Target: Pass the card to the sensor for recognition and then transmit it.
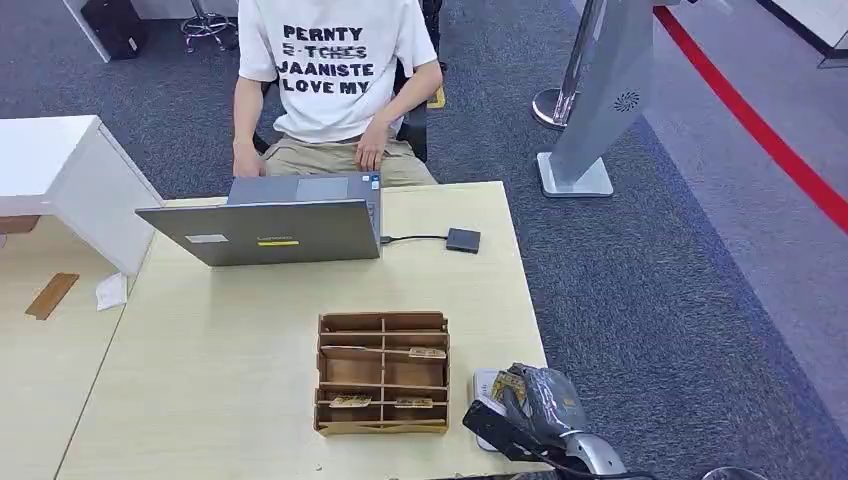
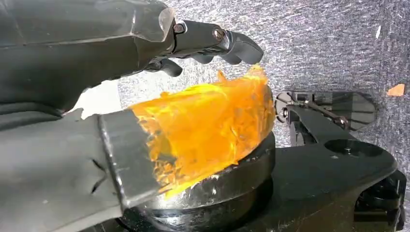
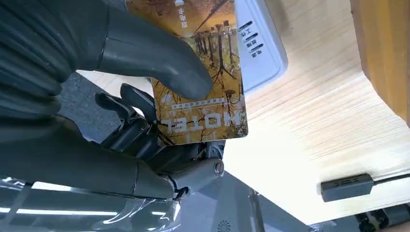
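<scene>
1. One card point(image 3: 203, 72) is in the right hand point(image 1: 535, 405), pinched flat between the thick thumb point(image 3: 159, 63) and the darker fingers point(image 3: 130, 121) behind it; its printed end sticks out past the fingertips.
2. It looks thin, light and stiff, with a glossy face that could slide under a loose pinch. My judgement is that a grip across the flat faces near one end, as now, suits it best, leaving the free end to pass over the reader.
3. That hand sits at the table's point(image 1: 230, 350) near right corner, just beside the wooden card rack point(image 1: 383, 372).
4. Under the card lies a white sensor pad point(image 3: 261, 48) on the tabletop; the card overlaps one side of it, though I cannot tell whether they touch.
5. A few more cards rest in the rack's slots.
6. The left hand point(image 2: 212, 41) hangs over grey carpet with fingers curled loosely and nothing gripped between them.
7. At the far edge a person point(image 1: 335, 80) sits behind a laptop point(image 1: 270, 225), with a small black adapter point(image 1: 462, 240) wired beside it.
</scene>
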